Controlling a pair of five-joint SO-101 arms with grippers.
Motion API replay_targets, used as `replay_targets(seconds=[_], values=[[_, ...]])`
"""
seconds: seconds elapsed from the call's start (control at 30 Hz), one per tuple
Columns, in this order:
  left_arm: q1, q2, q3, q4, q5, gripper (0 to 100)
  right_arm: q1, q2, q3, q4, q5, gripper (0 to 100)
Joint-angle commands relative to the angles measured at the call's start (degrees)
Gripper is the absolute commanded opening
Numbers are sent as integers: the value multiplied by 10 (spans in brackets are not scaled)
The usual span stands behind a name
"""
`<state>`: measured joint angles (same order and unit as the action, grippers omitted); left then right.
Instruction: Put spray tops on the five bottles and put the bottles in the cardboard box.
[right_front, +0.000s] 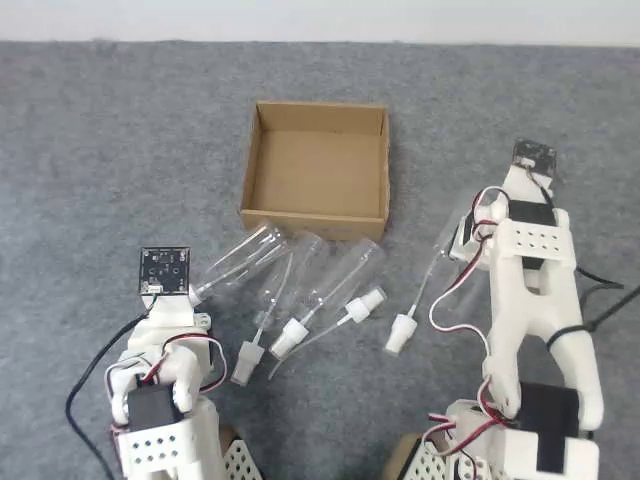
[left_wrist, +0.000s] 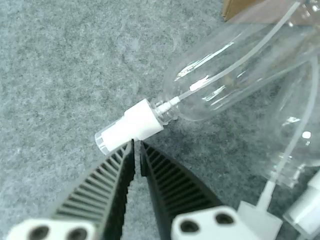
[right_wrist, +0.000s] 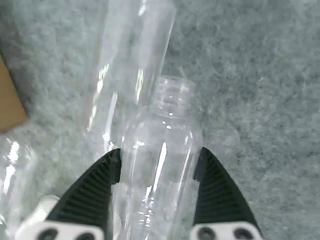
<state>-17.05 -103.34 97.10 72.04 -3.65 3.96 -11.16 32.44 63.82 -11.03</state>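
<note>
In the left wrist view my left gripper (left_wrist: 136, 145) is shut with nothing in it, its tips touching the white spray top (left_wrist: 131, 127) of a clear bottle (left_wrist: 235, 75) that lies on the carpet. The high view has that bottle (right_front: 240, 258) at the left end of a row in front of the cardboard box (right_front: 263, 170). My right gripper (right_wrist: 159, 157) is shut on a clear bottle (right_wrist: 165, 145) whose threaded neck (right_wrist: 172, 92) is bare. Another clear bottle (right_wrist: 132, 65) lies beyond it.
Two more clear bottles (right_front: 303, 262) (right_front: 355, 268) lie between the arms on the grey carpet. White spray tops (right_front: 247, 362) (right_front: 288, 338) (right_front: 365, 305) (right_front: 401, 333) with thin tubes rest near them. The box is open and holds nothing.
</note>
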Motion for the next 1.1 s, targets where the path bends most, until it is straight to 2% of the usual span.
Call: replay_targets(seconds=[0.0,0.2,0.47,0.63,1.07], values=[[3,-9,-6,2,-4,12,-22,-39,-8,10,55,20],[3,-9,-6,2,-4,12,-47,-40,11,6,130,20],[3,-9,-6,2,-4,12,-73,-41,23,11,187,20],[3,-9,-6,2,-4,12,-99,-52,23,35,192,20],[3,-9,-6,2,-4,12,-126,-210,105,29,193,20]])
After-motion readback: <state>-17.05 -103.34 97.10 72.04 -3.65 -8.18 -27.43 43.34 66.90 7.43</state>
